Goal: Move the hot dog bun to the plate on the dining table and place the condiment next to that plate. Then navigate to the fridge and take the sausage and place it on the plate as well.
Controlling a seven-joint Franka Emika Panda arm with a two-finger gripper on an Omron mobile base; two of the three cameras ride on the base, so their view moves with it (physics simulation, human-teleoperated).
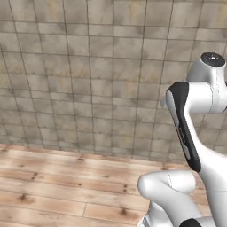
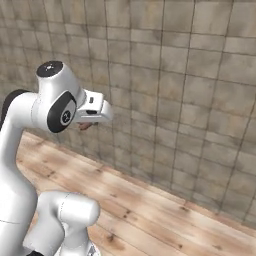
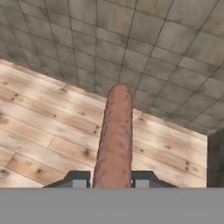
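The gripper (image 3: 112, 177) is clamped on the sausage (image 3: 114, 135), which sticks straight out between the two fingers (image 3: 78, 178). The arm (image 1: 195, 146) carries it high, in front of a tiled wall (image 1: 88, 66) and over a plank floor (image 1: 53, 186). By my reckoning the fridge pick is done. What is left is to reach the dining desk and lay the sausage on the plate.

A domestic interior, plausibly a kitchen; a grey-brown tiled wall (image 1: 88, 75) meets a wooden plank floor (image 1: 57, 186); little else marks the room.
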